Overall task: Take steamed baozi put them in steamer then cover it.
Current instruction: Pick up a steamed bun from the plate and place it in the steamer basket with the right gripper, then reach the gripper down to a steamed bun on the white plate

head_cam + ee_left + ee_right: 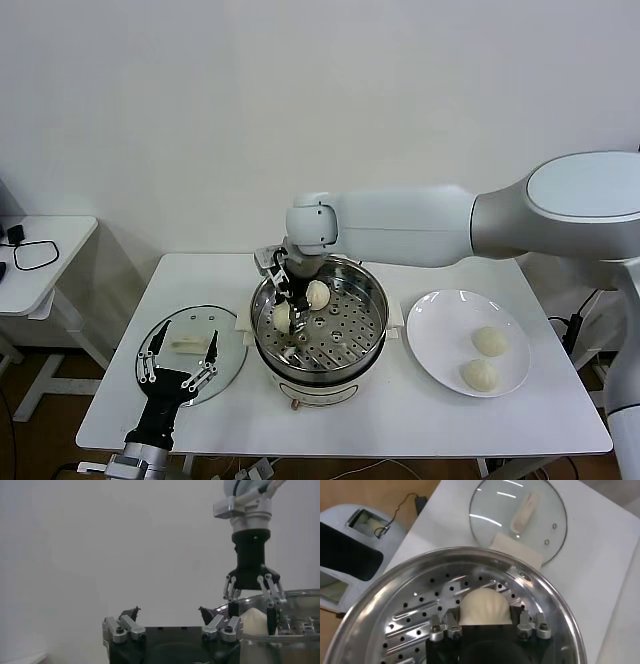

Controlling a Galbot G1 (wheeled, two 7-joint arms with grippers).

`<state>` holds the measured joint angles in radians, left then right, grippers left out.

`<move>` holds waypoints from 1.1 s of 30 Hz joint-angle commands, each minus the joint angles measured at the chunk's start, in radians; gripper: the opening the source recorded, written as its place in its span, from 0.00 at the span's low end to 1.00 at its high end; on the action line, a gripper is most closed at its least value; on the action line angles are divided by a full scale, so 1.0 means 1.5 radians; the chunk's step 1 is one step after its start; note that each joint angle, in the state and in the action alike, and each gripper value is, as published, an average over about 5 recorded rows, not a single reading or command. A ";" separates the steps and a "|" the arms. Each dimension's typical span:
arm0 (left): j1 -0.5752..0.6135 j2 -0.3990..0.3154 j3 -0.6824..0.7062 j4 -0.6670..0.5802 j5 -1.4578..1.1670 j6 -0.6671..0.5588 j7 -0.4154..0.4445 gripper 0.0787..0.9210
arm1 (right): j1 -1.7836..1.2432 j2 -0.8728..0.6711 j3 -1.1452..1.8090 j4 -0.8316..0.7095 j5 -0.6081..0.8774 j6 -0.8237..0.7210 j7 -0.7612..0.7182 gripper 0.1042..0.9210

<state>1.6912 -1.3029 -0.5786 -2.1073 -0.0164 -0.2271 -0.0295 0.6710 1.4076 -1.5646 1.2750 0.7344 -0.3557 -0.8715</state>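
The right gripper (291,305) reaches down into the steamer (372,300) from above, its jaws standing on either side of a steamed baozi (483,605) at the left part of the perforated tray. The right wrist view shows that bun between the two fingers (444,628) and resting on the tray; the jaws still press it. In the head view a second bun (318,293) lies on the tray just right of the gripper, and the bun at the jaws (282,317) shows a little nearer and to the left.

The steamer stands at the middle of the counter (420,410), with white side handles and a white base. To its right a flat white plate (440,310) carries two more buns, one farther (490,341) and one nearer (479,374), close together.

To the left of the steamer the round glass lid (232,360) lies flat on the counter, its white handle (189,343) up.

The left gripper (180,362) hovers over the near part of the lid, jaws spread wide and holding nothing. In the left wrist view its fingers (121,628) stand well apart, with the right gripper (253,605) seen beyond, down at the steamer rim (300,594).

Off the counter's left side stands a small white side table (60,240) with a black cable on it.
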 commanded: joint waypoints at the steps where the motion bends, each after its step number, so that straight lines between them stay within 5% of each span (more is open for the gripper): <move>1: 0.002 0.000 -0.001 -0.001 0.000 0.007 -0.002 0.88 | -0.038 0.016 0.000 -0.007 -0.007 -0.010 0.041 0.72; 13: 0.009 -0.003 -0.003 -0.007 0.000 0.010 -0.003 0.88 | -0.011 -0.057 0.050 0.059 -0.024 -0.016 0.044 0.88; 21: 0.010 -0.003 -0.001 -0.012 0.003 0.010 -0.002 0.88 | 0.082 -0.295 0.116 0.143 -0.094 0.023 -0.083 0.88; 33: 0.013 -0.008 0.009 -0.013 0.011 0.006 0.000 0.88 | -0.026 -0.592 0.158 0.071 -0.330 0.197 -0.266 0.88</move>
<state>1.7105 -1.3152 -0.5655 -2.1281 -0.0014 -0.2179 -0.0304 0.7379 0.8624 -1.4034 1.4126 0.4709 -0.2242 -1.0862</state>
